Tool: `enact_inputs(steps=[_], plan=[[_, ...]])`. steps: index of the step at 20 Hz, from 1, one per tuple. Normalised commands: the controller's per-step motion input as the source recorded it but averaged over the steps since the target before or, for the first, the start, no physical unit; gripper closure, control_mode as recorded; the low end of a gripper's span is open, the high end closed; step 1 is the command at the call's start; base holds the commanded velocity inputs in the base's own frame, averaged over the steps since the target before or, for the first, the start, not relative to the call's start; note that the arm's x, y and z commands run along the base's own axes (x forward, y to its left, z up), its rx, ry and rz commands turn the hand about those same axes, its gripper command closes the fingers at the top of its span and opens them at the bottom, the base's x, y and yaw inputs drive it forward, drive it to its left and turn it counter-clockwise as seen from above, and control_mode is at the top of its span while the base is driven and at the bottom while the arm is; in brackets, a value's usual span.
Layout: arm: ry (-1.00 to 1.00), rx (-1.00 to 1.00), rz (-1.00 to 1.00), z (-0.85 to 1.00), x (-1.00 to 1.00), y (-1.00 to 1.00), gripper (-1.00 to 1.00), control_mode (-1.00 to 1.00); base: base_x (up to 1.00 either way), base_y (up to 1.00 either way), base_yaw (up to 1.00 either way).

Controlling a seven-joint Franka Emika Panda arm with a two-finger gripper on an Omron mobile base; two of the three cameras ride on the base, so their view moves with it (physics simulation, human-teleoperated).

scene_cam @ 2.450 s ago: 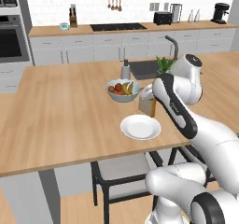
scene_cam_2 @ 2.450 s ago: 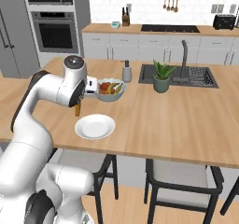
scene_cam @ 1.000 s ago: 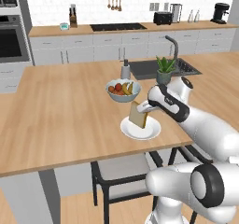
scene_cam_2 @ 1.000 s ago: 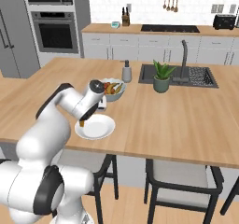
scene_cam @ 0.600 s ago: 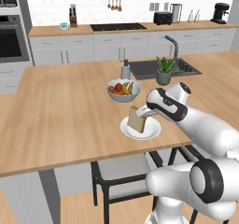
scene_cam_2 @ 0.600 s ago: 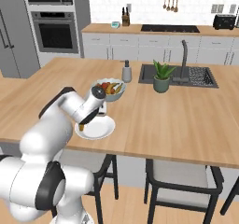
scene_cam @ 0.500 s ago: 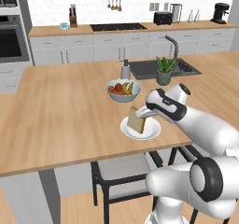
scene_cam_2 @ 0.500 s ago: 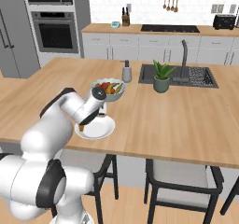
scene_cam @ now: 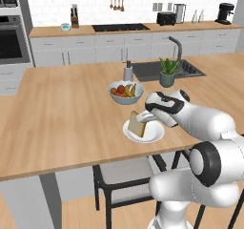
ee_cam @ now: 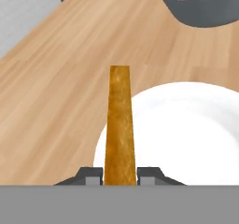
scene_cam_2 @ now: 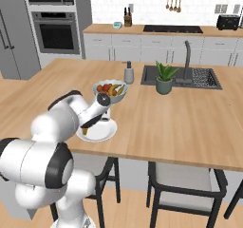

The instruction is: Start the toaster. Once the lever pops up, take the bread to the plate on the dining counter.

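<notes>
Light wood fills your view: the dining counter (scene_cam: 62, 113) spreads wide, and near its front edge sits the plate (scene_cam: 151, 133), small, round and white. Your gripper (scene_cam: 144, 121) is low over that plate with its 2 fingers pinching the bread (scene_cam: 136, 127), gripping the slice by its flat faces. You see the slice standing on edge and tilted, tan face toward the left base camera, over the plate's left side. From the hand camera the golden-orange crust (ee_cam: 119, 125) runs straight up between the 2 dark finger tips (ee_cam: 91, 174), crossing the plate's rim (ee_cam: 112, 139). Whether the bottom edge touches the plate, you cannot tell. Just behind the plate sits a bowl of fruit (scene_cam: 125, 92). Way back on the far counter, by the wall, you catch the toaster (scene_cam: 166, 18).
</notes>
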Motion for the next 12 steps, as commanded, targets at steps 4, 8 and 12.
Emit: enact_inputs(steps=[4,8,12], plan=[[0.0,0.02,0.0,-0.32,0.1,0.0,1.0,-1.0,0.0,0.0,0.0],[0.0,0.01,0.0,-0.28,0.13,0.0,1.0,-1.0,0.0,0.0,0.0],[0.0,0.01,0.0,-0.08,0.07,-0.07,1.0,-1.0,0.0,0.0,0.0]])
